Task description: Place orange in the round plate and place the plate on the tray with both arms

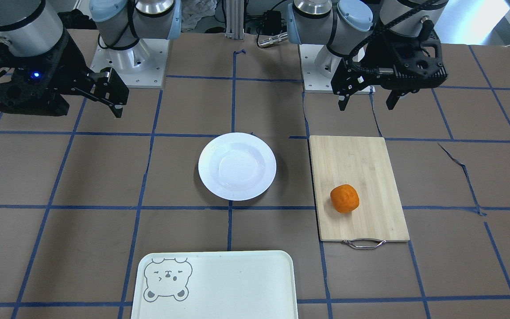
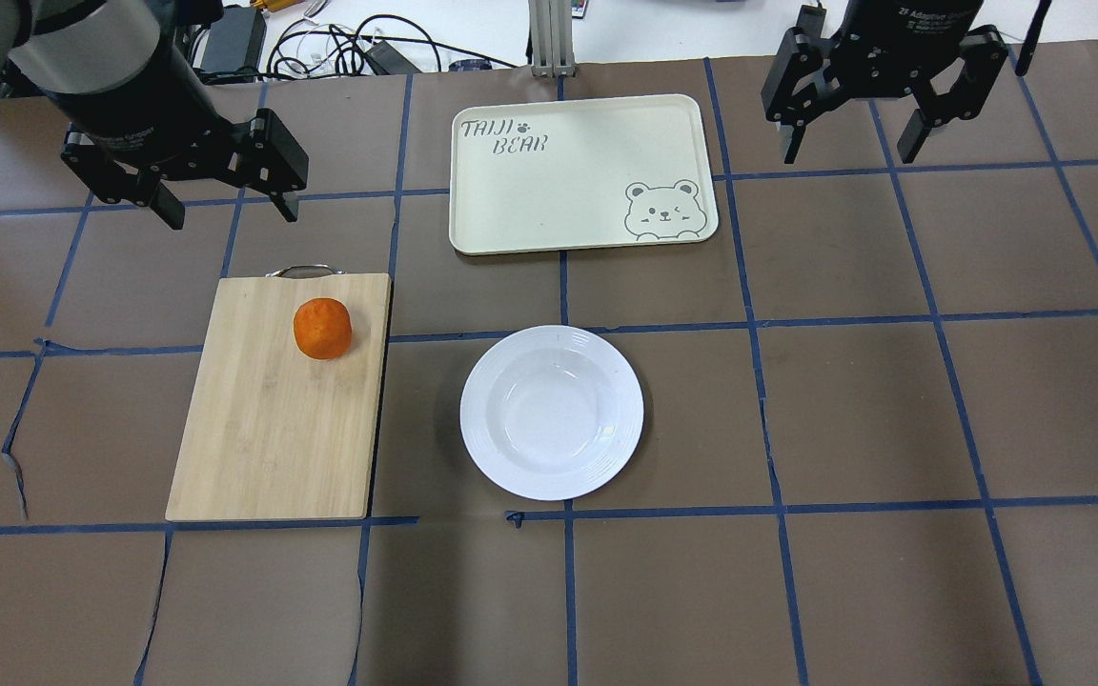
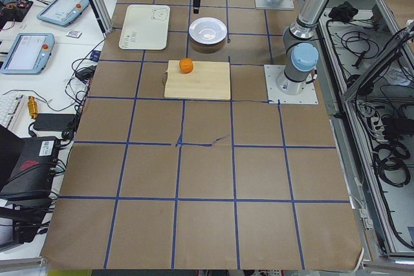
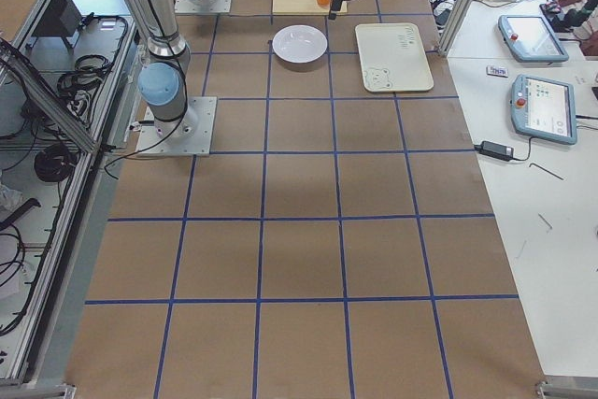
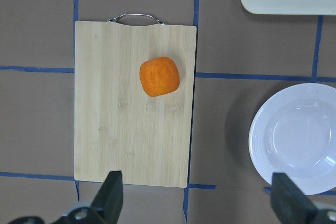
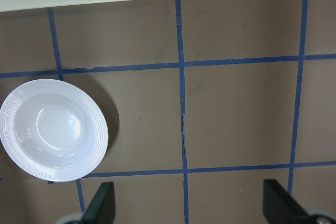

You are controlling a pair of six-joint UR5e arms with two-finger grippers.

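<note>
The orange [image 2: 322, 328] lies on a bamboo cutting board [image 2: 263, 429], near its handle end. To the board's right the white round plate [image 2: 552, 412] sits empty on the table. Beyond the plate lies the cream tray [image 2: 568, 171] with its bear face, also empty. My left gripper [image 2: 231, 211] hangs open above the board, holding nothing. High over the table to the tray's right, my right gripper [image 2: 848, 152] is open and empty too. The left wrist view shows the orange [image 5: 159, 76] and plate [image 5: 296, 137] below the open fingers.
The table is covered in brown paper with a blue tape grid [image 2: 563, 286]. Both arm bases [image 1: 131, 57] stand on the robot's side of the table. Cables and boxes [image 2: 339, 48] lie past the far table edge. Side benches carry tablets [image 4: 542, 105].
</note>
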